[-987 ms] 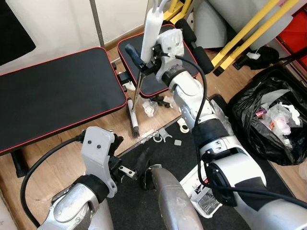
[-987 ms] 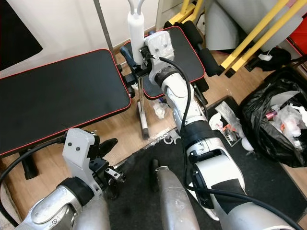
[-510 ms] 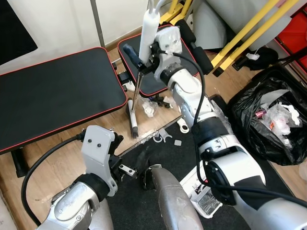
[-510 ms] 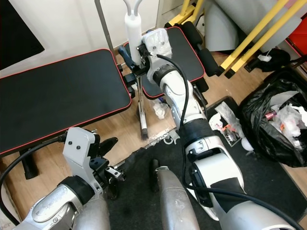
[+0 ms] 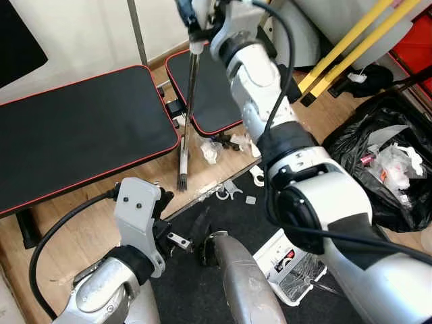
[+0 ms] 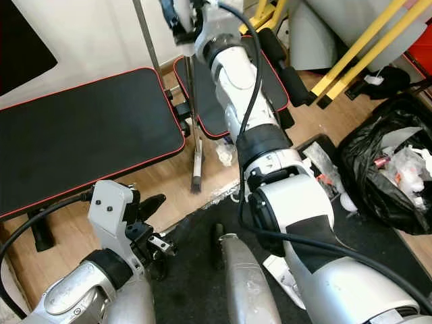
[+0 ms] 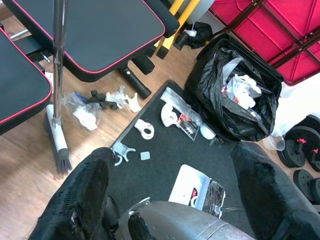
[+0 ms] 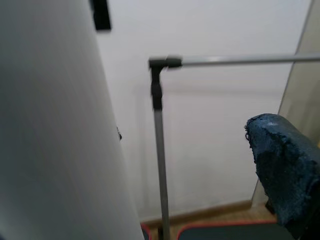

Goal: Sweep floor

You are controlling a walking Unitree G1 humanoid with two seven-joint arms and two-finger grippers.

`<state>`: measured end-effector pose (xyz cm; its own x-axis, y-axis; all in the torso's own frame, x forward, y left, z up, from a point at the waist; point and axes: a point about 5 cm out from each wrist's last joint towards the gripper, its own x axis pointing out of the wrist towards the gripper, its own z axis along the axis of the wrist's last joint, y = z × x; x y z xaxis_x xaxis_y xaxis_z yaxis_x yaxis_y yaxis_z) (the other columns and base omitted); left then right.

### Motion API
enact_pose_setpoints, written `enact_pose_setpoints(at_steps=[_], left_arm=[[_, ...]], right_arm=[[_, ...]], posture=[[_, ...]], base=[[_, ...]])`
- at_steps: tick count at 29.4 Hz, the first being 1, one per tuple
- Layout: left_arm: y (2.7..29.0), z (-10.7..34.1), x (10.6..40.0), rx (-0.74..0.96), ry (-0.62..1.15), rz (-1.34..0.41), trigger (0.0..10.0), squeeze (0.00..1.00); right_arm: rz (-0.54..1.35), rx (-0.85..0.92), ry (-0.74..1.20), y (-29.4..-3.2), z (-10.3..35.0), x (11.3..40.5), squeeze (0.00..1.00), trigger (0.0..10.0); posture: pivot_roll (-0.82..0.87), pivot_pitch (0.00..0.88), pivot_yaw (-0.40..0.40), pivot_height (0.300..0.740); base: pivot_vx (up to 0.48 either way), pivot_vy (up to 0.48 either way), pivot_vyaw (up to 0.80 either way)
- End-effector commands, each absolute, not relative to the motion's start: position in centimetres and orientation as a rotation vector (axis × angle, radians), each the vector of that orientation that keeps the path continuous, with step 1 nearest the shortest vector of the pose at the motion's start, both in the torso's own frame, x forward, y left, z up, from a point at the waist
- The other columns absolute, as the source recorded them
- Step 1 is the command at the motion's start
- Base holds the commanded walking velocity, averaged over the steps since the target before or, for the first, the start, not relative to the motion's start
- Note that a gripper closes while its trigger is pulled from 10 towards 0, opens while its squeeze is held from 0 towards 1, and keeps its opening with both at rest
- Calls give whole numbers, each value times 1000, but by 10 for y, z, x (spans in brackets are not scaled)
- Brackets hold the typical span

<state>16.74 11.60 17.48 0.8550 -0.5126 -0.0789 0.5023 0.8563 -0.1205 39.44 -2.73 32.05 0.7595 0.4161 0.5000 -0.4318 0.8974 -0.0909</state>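
My right gripper [image 5: 196, 21] is raised high at the top of the head views, shut on the broom's white handle [image 8: 55, 150]; one black finger [image 8: 282, 165] shows beside it. The broom's metal shaft [image 5: 190, 101] hangs down in front of the bench to its small brush head [image 5: 182, 178], just over the wooden floor at the edge of the black mat [image 5: 223, 229]. White plastic scraps [image 5: 226, 191] and crumpled wrap [image 5: 210, 151] lie on the floor near the brush. My left gripper [image 7: 175, 200] is held low and open over the mat, holding nothing.
Two black, red-edged bench pads [image 5: 74, 135] stand behind the broom. An open black rubbish bag [image 5: 378, 169] sits at the right. Yellow rack legs [image 5: 337, 50] lean at the back right. A white packet [image 5: 287, 263] lies on the mat.
My right arm has lifted the broom: the white handle has gone up past the top edge, and the brush head has swung a little to the left. The left arm has stayed still.
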Motion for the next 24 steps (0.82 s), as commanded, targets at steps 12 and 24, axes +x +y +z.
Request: enact_pose_setpoints(at_steps=[12, 24], left_arm=[[116, 171, 165, -107, 134, -520, 10000, 0], [117, 171, 167, -105, 132, -520, 10000, 0]], right_arm=[[490, -76, -457, -21, 279, 393, 0, 10000], [444, -100, 34, -18, 183, 389, 0, 10000]], posture=[[-103, 434, -205, 740], [-113, 429, -203, 740]], base=[[0, 0, 0], [0, 0, 0]])
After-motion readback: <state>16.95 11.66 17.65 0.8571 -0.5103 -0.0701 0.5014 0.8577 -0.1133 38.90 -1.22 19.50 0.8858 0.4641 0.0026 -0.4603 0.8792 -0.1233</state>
